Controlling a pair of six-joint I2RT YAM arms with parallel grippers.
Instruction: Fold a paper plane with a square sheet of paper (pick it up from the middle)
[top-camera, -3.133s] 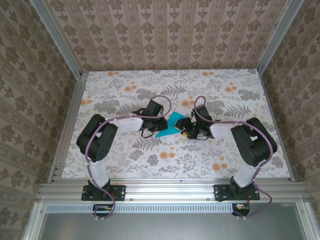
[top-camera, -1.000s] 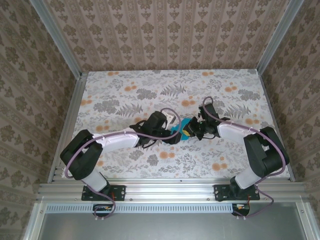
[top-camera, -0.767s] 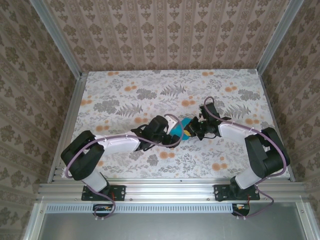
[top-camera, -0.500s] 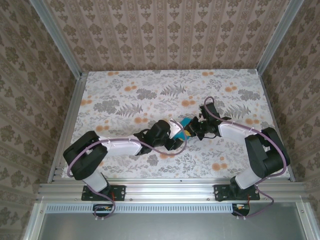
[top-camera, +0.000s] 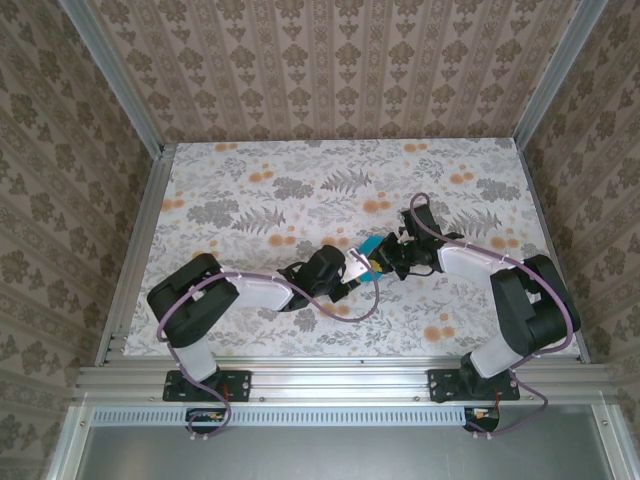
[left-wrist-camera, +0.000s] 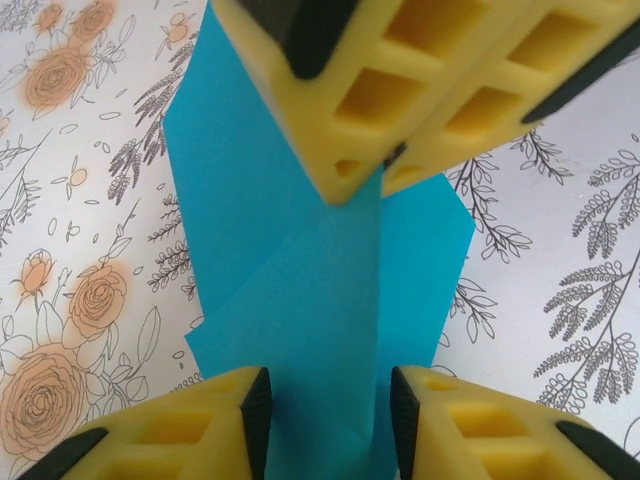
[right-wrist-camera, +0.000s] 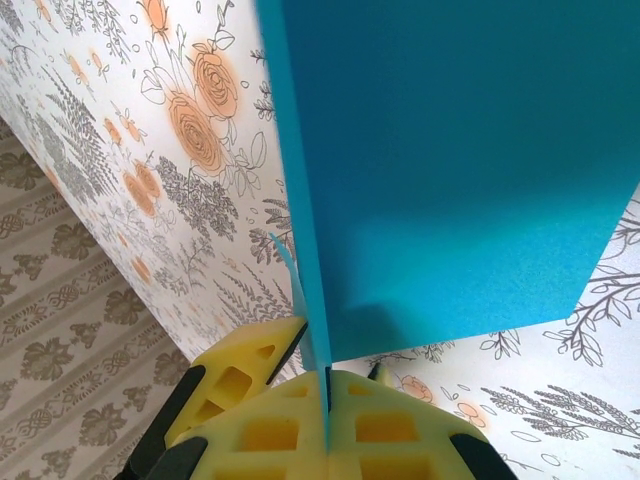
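Just right of the middle of the tabletop (top-camera: 230, 190), well in from every edge, the square sheet of paper (left-wrist-camera: 290, 290), already doubled over into a long teal shape with a crease down it, is being held up between the two arms rather than lying flat. The right gripper (right-wrist-camera: 327, 378) is clamping it, yellow pads pressed together on one end, so the sheet is standing on edge and running away from those fingers toward the left arm. The left gripper (left-wrist-camera: 328, 388) is facing it end-on from the tabletop's left side. Its jaws are standing part open, one pad either side of the sheet's other end, and I cannot tell whether either pad is touching paper. So the long axis is lying straight along the line from one gripper to the other, and by my reckoning the coming pinch is depending on the left jaws being centred over that crease
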